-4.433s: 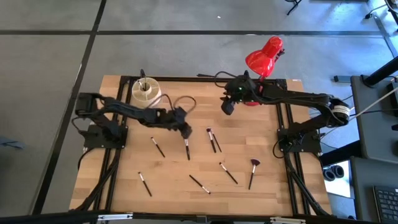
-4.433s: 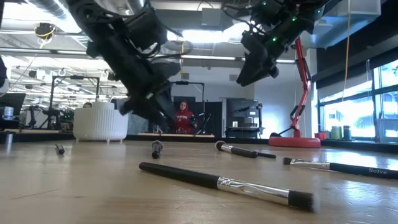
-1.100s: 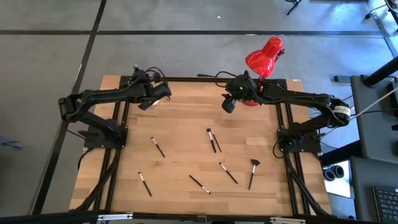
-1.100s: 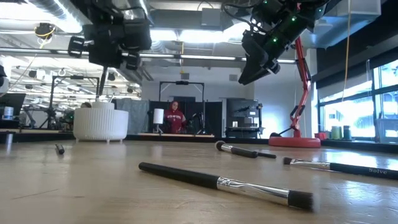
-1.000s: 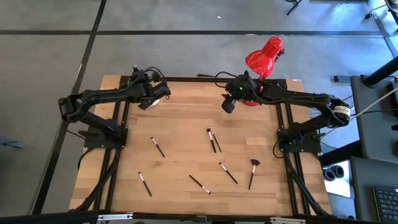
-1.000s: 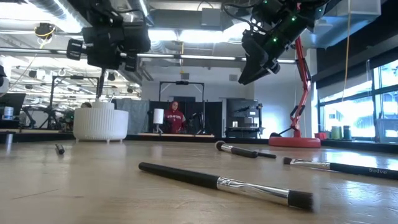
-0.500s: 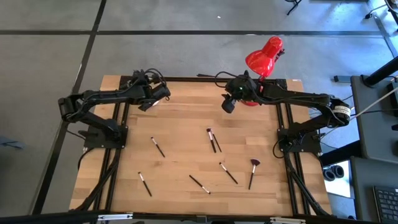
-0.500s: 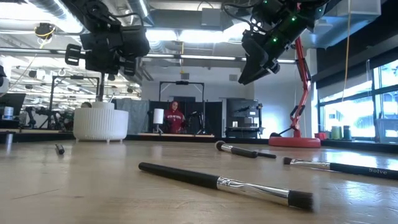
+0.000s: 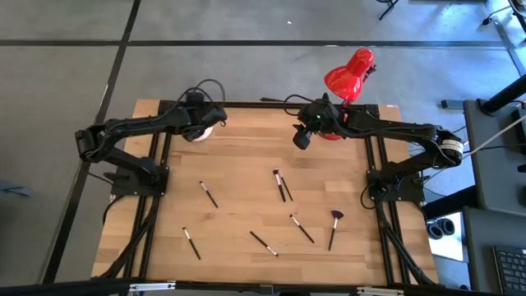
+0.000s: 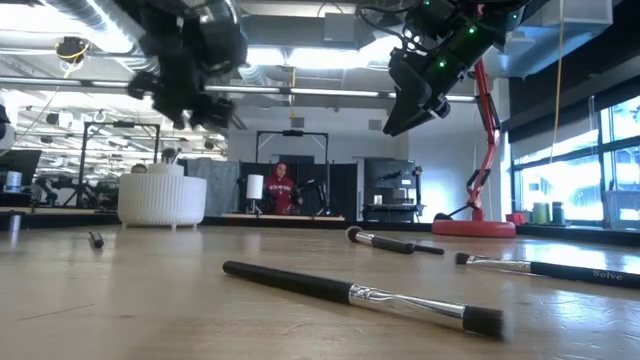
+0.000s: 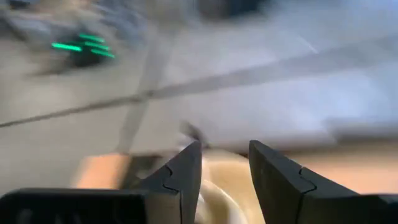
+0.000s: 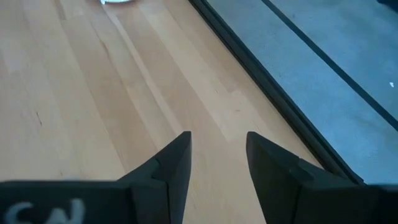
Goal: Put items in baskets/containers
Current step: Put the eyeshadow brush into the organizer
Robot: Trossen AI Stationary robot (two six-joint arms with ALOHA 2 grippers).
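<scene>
left gripper (image 9: 202, 125) – directly over cup (image 9: 200, 131), fingers apart, empty | toward table middle: bare wood, then scattered brushes (image 9: 282, 186) lying flat | right gripper (image 9: 301, 137) – raised, bare wood beneath | behind it: red lamp (image 9: 348, 72) base

The cream-white cup (image 9: 200, 129) sits at the far left of the table, mostly hidden from above; in the low view it stands upright, ribbed and round (image 10: 161, 199), with one dark brush poking above its rim. Loose makeup brushes lie flat across the wood: one left of centre (image 9: 208, 194), angled; a pair at centre, side by side and nearly touching (image 9: 281, 185); a short one near left (image 9: 191, 242); another near the middle (image 9: 263, 242); one right of it (image 9: 301, 228); and the fan-head brush (image 9: 334, 227) on the right, reddish head pointing far.
</scene>
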